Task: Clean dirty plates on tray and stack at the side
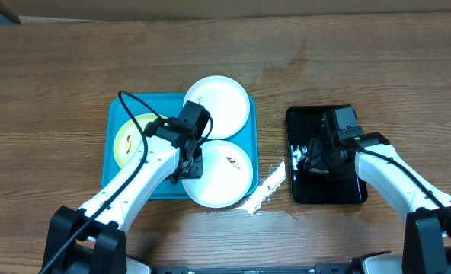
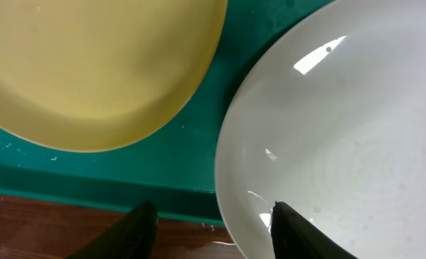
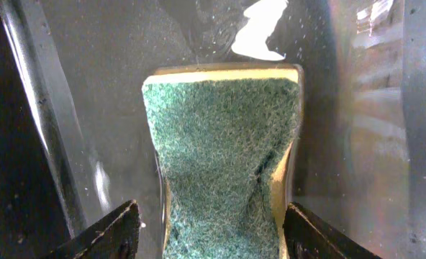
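The turquoise tray (image 1: 123, 114) holds three plates. A white plate (image 1: 227, 103) overhangs the far right corner. A second white plate (image 1: 229, 179), with a small dark smear, overhangs the near right corner. A pale yellow-green plate (image 1: 128, 141) lies at the left. My left gripper (image 1: 186, 169) is open and straddles the near white plate's (image 2: 342, 129) left rim, one finger over the plate and one outside it; nothing is held. The yellow-green plate (image 2: 91, 65) lies beside it. My right gripper (image 3: 209, 234) is open around a green-topped sponge (image 3: 220, 144), with small gaps on each side.
A glossy black tray (image 1: 351, 194), wet inside, sits right of the turquoise tray and holds the sponge under my right arm. White glare (image 1: 263, 186) streaks the wooden table between the two trays. A wet patch (image 1: 286, 72) darkens the wood behind them.
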You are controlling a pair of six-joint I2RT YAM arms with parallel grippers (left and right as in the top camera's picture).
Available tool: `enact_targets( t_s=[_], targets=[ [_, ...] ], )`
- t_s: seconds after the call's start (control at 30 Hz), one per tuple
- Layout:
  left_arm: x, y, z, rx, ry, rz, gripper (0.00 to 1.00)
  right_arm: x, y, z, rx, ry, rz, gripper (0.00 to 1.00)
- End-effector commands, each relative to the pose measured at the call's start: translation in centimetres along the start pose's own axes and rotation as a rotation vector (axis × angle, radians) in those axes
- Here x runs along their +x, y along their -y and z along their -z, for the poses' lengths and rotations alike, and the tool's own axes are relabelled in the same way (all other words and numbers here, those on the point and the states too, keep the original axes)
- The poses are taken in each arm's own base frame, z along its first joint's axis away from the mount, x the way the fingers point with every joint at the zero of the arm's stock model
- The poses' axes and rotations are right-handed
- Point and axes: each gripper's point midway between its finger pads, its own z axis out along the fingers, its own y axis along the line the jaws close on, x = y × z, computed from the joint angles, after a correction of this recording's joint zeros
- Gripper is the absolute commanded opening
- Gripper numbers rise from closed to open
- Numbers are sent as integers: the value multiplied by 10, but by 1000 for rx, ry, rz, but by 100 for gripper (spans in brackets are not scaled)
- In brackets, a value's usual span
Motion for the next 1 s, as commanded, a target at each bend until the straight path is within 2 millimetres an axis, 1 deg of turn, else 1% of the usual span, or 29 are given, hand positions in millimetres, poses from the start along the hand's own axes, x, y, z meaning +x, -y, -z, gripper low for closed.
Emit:
enact_targets(
  t_s=[0.0,0.1,0.33,0.4,0.43,0.53,0.57,0.63,0.67,0.77,0.87,0.93,0.97],
  targets=[
    [7,-6,-4,-25,-27,32,53,6,2,-5,3,-19,-6,65],
    [12,-6,-12,-24,-33,61,52,9,4,-8,4,-23,-6,64],
    [27,8,-48,66,-42,68,51,8,3,-8,2,-17,-6,64],
    [27,10,-55,79,-29,70,48,8,3,-8,2,-18,-6,64],
    [27,11,-56,89,-26,71,44,9,3,-8,2,-19,-6,64],
    [29,16,-56,113,-35,70,32,9,3,-8,3,-21,-6,64],
    [29,16,-56,114,-35,70,28,9,3,-8,2,-19,-6,61],
    [29,15,-56,112,-36,67,22,7,3,-8,0,-14,-6,60],
    [29,16,-55,113,-35,64,15,5,2,-6,-1,-11,-6,56],
    [26,16,-52,115,-31,58,5,0,0,-1,-3,-8,-6,48],
    [23,16,-42,116,-26,44,5,-4,-2,4,-2,-8,-7,44],
    [20,15,-33,113,-22,34,4,-5,-2,6,0,-14,-7,36],
    [19,14,-29,106,-19,34,4,-4,-2,6,0,-14,-7,30]
  ],
)
